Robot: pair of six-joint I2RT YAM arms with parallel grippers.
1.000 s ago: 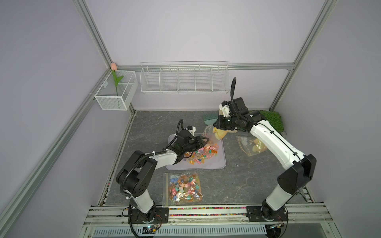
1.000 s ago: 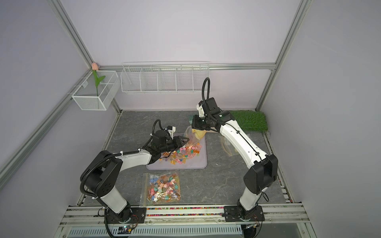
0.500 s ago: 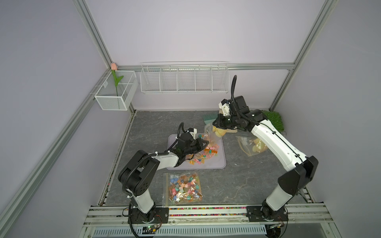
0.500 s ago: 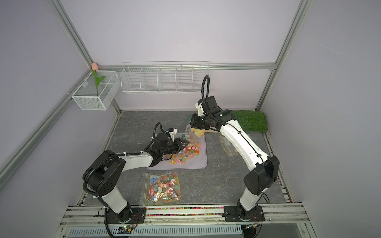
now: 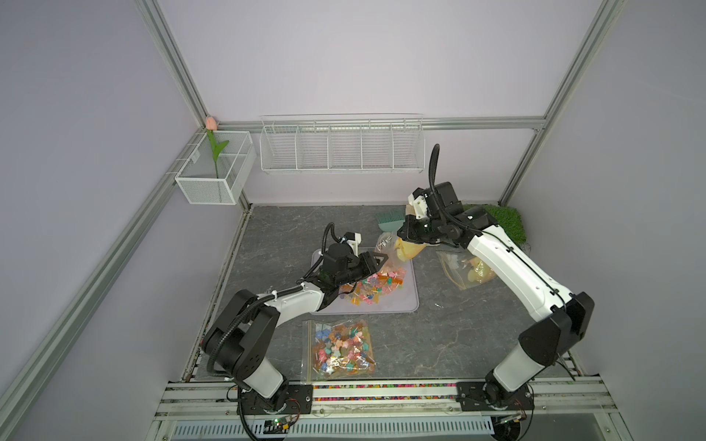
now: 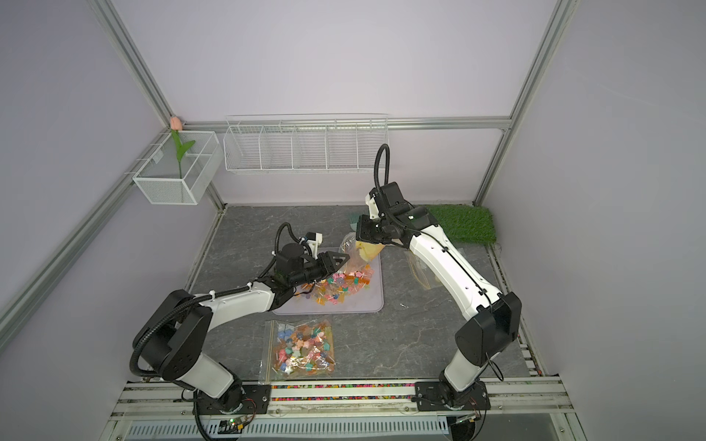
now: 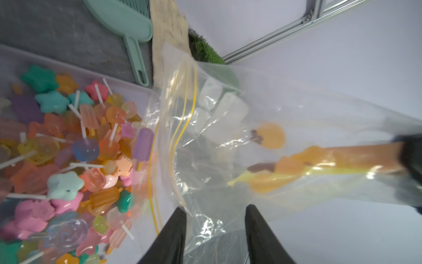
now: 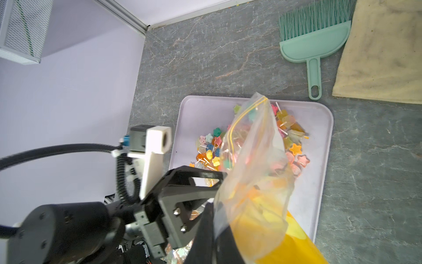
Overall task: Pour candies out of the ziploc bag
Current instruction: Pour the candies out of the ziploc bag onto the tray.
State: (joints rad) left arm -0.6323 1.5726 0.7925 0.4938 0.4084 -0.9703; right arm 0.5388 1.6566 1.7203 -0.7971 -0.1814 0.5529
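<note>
Candies (image 5: 376, 284) lie heaped on tray (image 8: 319, 160); right fingers (image 8: 205, 240) pinch ziploc bag (image 8: 253, 160) above; left fingers (image 7: 173, 237) parted around its edge.

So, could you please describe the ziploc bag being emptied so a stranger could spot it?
On the table, find the pale tray heaped with candies. The ziploc bag hangs over its far edge from the right gripper; the full bag and yellowish bag lie flat.

Teal brush (image 8: 314, 49), beige cloth (image 8: 383, 57), grass mat (image 6: 462, 223), wire rack (image 5: 342, 143)

Grey tabletop (image 5: 439, 336): lilac tray (image 5: 405, 299), candy bag (image 5: 340, 349), second bag (image 5: 468, 271), brush (image 5: 389, 221), turf mat (image 5: 504, 221), cloth (image 8: 383, 57).
</note>
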